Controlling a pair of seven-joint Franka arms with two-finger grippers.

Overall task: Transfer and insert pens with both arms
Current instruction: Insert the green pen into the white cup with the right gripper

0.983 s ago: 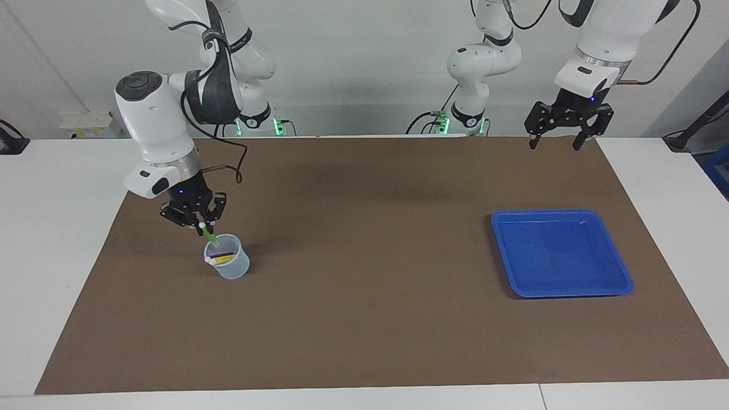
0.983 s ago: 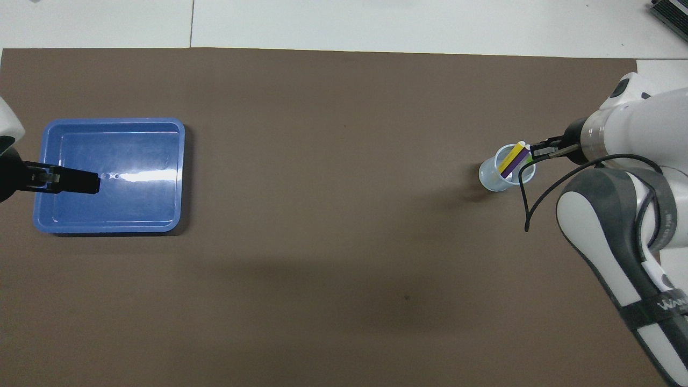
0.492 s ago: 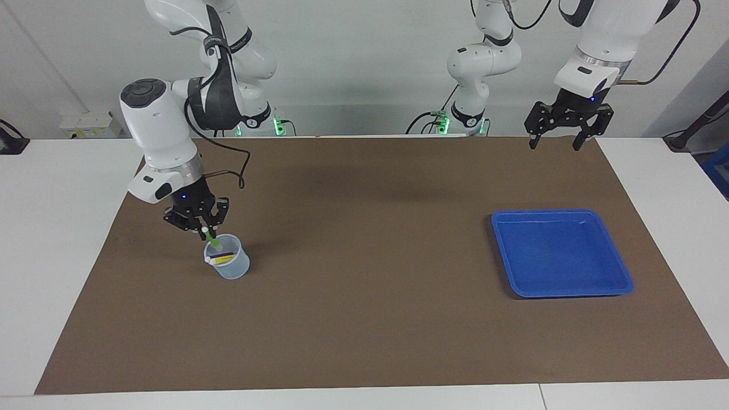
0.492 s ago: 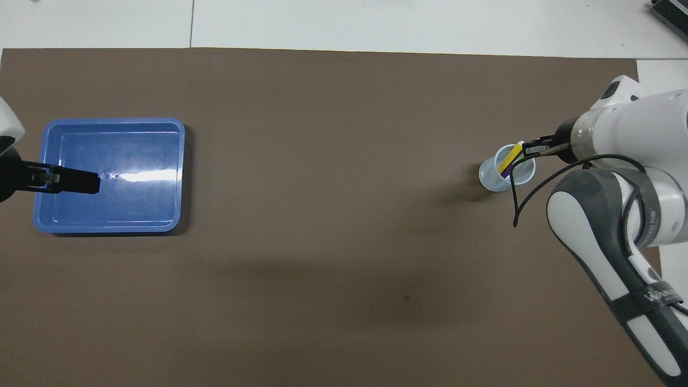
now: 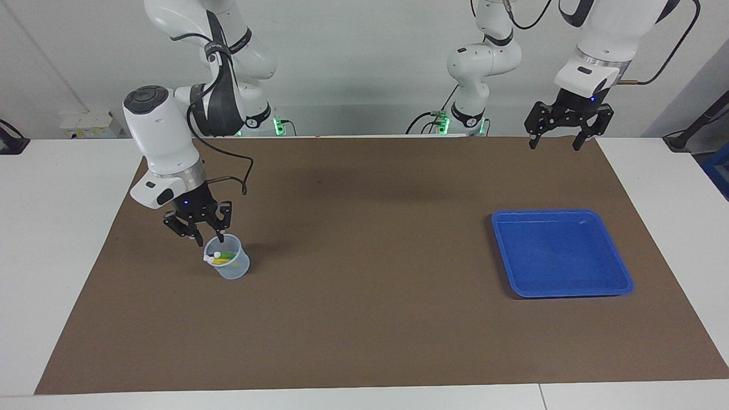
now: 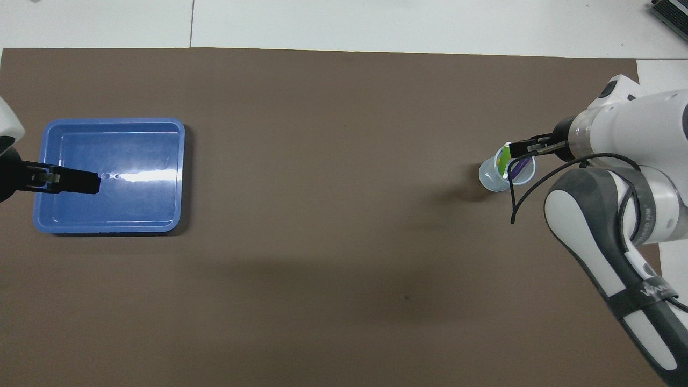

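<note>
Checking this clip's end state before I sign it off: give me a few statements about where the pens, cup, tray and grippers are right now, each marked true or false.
1. The green pen lies in the cup. True.
2. The blue tray holds a pen. False: nothing shows in it.
3. The right gripper is clamped on the green pen. False: its jaws are open just above the cup's rim, with the pen lying loose below.
4. The left gripper hangs open in the air at the left arm's end of the table, holding nothing. True.
5. The cup lies tipped on its side. False: it stands upright on the brown mat.
</note>
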